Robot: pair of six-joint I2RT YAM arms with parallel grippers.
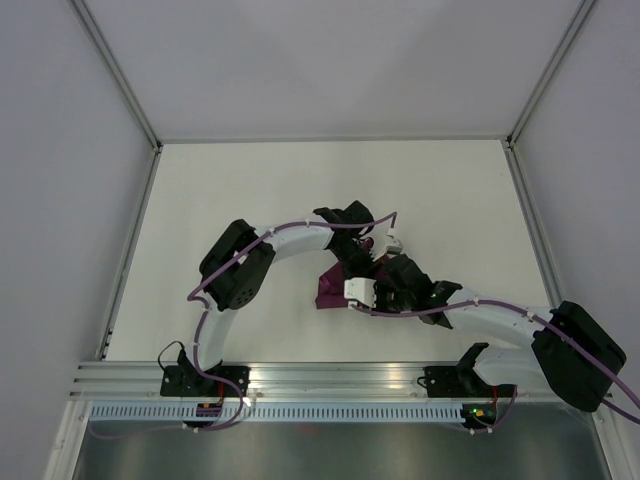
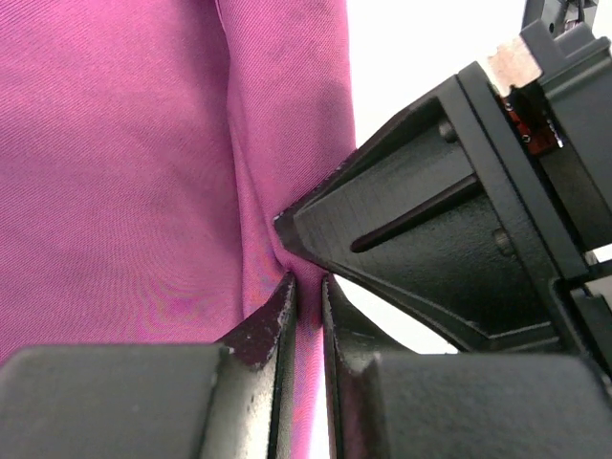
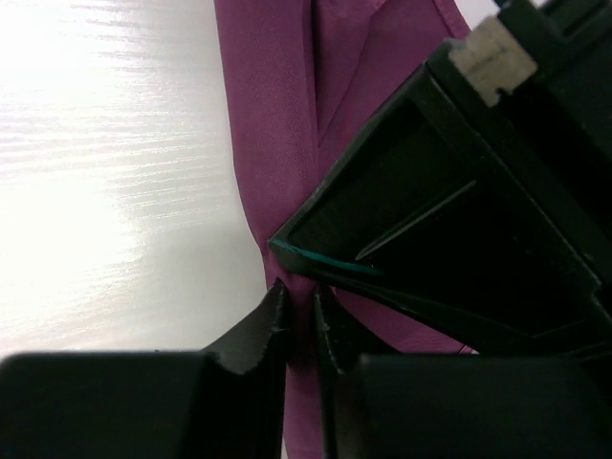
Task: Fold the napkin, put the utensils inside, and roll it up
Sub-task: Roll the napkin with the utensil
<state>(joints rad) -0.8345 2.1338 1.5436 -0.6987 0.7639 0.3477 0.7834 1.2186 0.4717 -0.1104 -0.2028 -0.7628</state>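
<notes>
The napkin (image 1: pixel 327 291) lies bunched at the middle of the worktop (image 1: pixel 250 190), mostly hidden under both arms. The left pincer (image 2: pixel 308 308) is clamped on its fold. The right pincer (image 3: pixel 299 311) nips the same cloth just beside.

Robot arms: two, the left arm (image 1: pixel 290 240) and the right arm (image 1: pixel 500 325).
Grippers: two, the left gripper (image 2: pixel 308 292) and the right gripper (image 3: pixel 298 301).
Fingers (image 2: pixel 263 325): two on each gripper.
Napkin (image 1: pixel 328 290): one, magenta-purple.
Table (image 1: pixel 250 190): one, white.
Purple cables (image 1: pixel 300 223): two, one along each arm.
Aluminium rail (image 1: pixel 330 378): one, at the near edge.
</notes>
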